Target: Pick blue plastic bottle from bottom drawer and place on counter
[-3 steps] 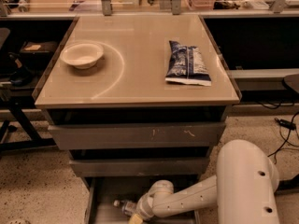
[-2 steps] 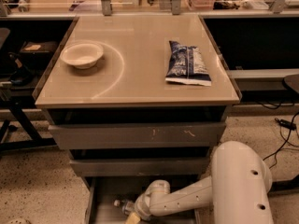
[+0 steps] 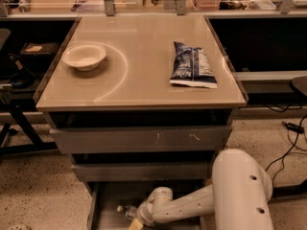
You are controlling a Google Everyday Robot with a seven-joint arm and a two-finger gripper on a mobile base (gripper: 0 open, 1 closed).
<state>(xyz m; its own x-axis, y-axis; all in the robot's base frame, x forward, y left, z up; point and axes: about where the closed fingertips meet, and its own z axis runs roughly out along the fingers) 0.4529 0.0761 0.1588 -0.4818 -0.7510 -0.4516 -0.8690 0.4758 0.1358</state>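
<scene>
The bottom drawer (image 3: pixel 103 210) is pulled open below the two wider grey drawers. My white arm reaches down into it from the right. My gripper (image 3: pixel 135 221) is low in the drawer, at the picture's bottom edge. The blue plastic bottle (image 3: pixel 125 210) lies in the drawer just left of my wrist; only its white cap end and a bit of its clear body show. It lies right against the gripper, and I cannot tell whether it is held. The beige counter (image 3: pixel 139 85) tops the cabinet.
A cream bowl (image 3: pixel 84 56) sits on the counter's left, a dark blue snack bag (image 3: pixel 193 65) on its right. The two upper drawers (image 3: pixel 139 140) overhang the open one. Black cables (image 3: pixel 290 133) lie on the floor at right, dark table legs at left.
My arm has shifted a little to the left, deeper over the drawer. The bottle stays in about the same spot.
</scene>
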